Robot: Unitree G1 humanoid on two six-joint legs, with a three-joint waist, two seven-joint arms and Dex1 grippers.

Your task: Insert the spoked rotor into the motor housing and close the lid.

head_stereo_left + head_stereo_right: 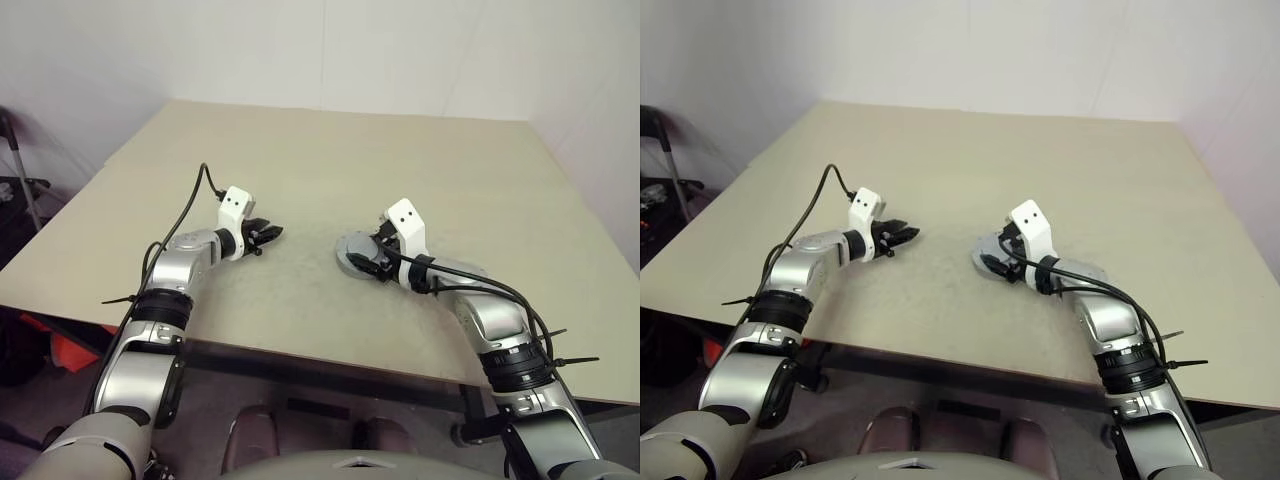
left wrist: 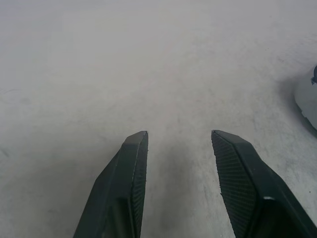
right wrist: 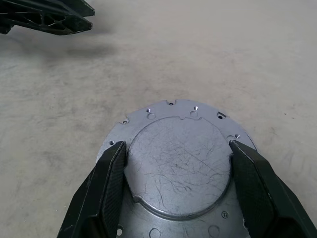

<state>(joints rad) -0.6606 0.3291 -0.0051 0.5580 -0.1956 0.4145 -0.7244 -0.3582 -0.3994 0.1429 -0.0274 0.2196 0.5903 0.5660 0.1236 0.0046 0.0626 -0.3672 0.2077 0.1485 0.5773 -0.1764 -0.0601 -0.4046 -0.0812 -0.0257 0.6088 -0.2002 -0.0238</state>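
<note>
Between the right gripper's spread fingers lies a scratched, round silver plate, near edge cut off; left gripper gapes empty.

You are looking at a beige worktop sitting before white walls; left of the worktop, a grey metal stand is leaning, something red lying below its edge.
</note>
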